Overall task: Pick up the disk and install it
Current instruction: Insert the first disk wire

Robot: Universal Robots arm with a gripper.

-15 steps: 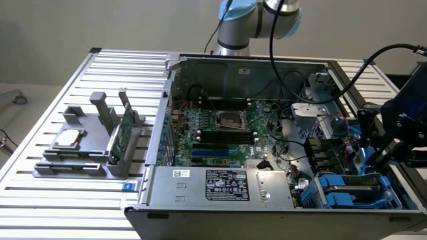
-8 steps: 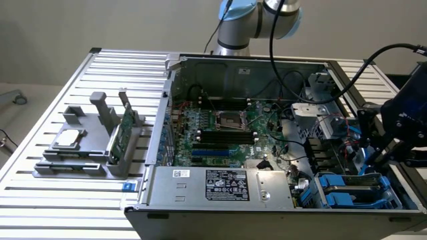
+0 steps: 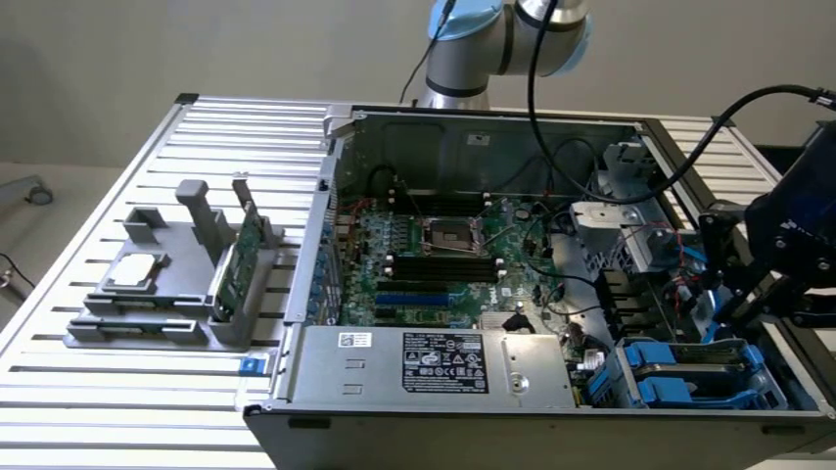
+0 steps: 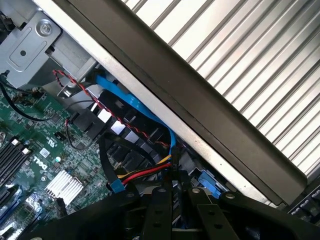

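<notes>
Exterior view, read from its left to its right. A slatted metal desk carries a grey fixture. The fixture holds a small square silver chip lying flat and a thin green circuit card standing on edge. Just beside the fixture stands an open computer case. Inside it lie the motherboard and, along the near edge, a boxed power supply with a printed label. The robot arm rises behind the case. At the case's near corner on the exterior view's right, the disk sits in the drive bay, recognisable by its blue carrier. The end effector hangs just above that bay, close to the disk; contact cannot be told.

Wrist view: the end effector points into the case beside its dark side wall, with a blue cable and red-black twisted wires ahead of it. It is nearly closed; whether it is gripping something cannot be told.
</notes>
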